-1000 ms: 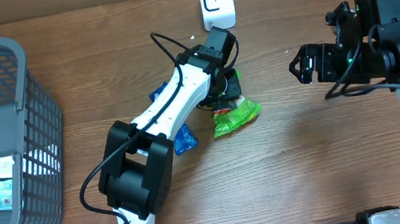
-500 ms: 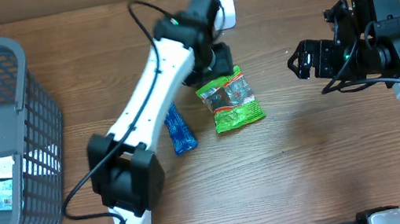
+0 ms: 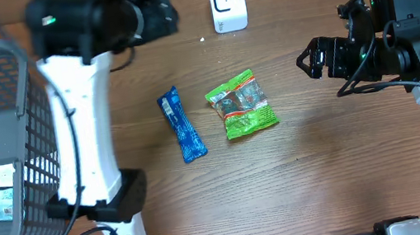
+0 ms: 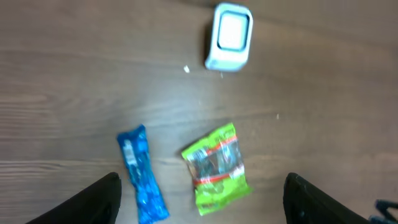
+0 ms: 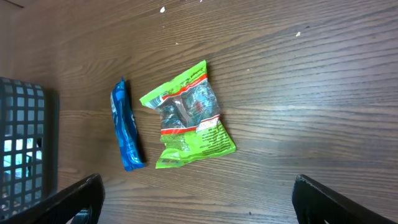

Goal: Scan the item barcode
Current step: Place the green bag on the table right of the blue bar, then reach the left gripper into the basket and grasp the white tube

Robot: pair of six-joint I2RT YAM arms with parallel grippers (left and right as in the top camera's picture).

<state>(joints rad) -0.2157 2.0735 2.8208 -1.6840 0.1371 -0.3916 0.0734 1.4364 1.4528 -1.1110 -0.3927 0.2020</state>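
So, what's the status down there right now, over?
Left hand open, empty. Right hand open, empty. Green packet flat on table, not at scanner. Blue bar beside it, not touching.

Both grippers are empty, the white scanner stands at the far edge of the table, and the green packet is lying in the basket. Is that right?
No. The green packet lies on the table beside the blue bar, not in the basket; the overhead view shows it. The left gripper and right gripper are empty, and the white scanner stands at the far edge.
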